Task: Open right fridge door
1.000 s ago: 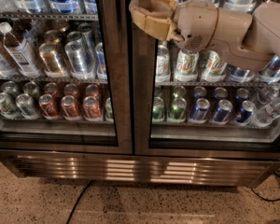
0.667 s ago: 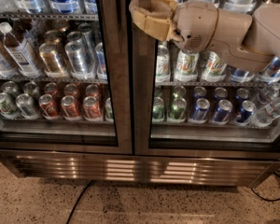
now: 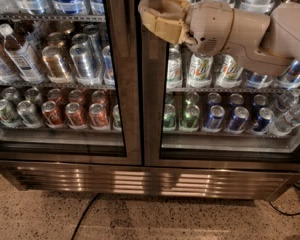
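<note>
Pincer high up, in front of the inner upright of the right fridge door, tan fingers closed. Possibly touching the metal frame, hard to tell from here. Beige arm reaching in from the right across the glass. Right fridge door closed, flush beside the left door, filling the right half of the view. Behind its glass, green-and-white cans on one shelf, blue cans below. Speckled floor beneath, with a dark cable trailing across
</note>
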{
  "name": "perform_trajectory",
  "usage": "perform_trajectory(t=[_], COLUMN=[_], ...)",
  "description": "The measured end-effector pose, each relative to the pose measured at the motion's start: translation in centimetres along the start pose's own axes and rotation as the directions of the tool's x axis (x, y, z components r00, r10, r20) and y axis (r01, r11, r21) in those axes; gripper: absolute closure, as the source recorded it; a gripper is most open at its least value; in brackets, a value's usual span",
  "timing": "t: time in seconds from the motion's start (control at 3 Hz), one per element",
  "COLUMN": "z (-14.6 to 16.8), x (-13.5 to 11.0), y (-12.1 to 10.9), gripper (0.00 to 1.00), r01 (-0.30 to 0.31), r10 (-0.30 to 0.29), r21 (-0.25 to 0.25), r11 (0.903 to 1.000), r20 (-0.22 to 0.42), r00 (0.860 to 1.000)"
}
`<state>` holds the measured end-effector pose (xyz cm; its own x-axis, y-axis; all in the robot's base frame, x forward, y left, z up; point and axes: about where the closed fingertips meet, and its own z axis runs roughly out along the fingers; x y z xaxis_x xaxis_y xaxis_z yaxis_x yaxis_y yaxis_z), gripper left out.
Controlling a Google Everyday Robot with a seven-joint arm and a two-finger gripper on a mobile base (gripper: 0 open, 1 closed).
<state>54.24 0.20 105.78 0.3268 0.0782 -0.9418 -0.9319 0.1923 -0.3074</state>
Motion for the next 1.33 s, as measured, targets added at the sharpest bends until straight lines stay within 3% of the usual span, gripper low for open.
perform_trajectory(t=[1.33], z=[-0.06], x=[0.01], y=[-0.01], gripper=[1.0], r01=[-0.003], r10=[0.003], r21=[0.003], r11=[1.0], r20=[0.004], r00=[1.0])
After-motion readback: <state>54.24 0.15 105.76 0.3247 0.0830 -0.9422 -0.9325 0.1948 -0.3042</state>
